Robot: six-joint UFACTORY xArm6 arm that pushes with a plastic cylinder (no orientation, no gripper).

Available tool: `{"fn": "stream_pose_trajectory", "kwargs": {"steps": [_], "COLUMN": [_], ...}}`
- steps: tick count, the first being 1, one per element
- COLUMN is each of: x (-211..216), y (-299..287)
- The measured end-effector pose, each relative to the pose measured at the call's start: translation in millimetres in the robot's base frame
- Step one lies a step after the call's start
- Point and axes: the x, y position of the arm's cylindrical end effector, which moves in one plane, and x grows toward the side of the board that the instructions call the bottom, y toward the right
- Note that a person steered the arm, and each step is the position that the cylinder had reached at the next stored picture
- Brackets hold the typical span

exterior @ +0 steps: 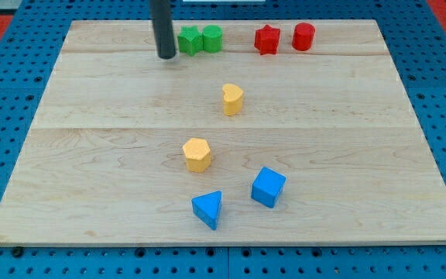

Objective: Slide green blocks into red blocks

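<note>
Blue wedge (207, 209) and blue cube (268, 187) near bottom edge. Green blocks (200, 39) touching, by top edge; my tip (166, 56) just left. Red blocks (285, 38) rightward, bare board (91, 155) between. No pincer, only rod.

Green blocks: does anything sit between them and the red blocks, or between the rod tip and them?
Nothing visible. My tip sits just left of the green blocks; bare board separates them from the red blocks to the view's right.

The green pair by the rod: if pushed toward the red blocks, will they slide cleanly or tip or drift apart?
My tip sits just left of the two green blocks, which touch side by side. They look squat and rigid, so probably slide, not tip. An off-centre push could split them before the red blocks.
</note>
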Motion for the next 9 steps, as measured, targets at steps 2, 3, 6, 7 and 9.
{"fn": "stream_pose_trajectory", "kwargs": {"steps": [2, 3, 6, 7, 9], "x": [-32, -32, -69, -89, -78], "y": [-17, 31, 100, 107, 179]}}
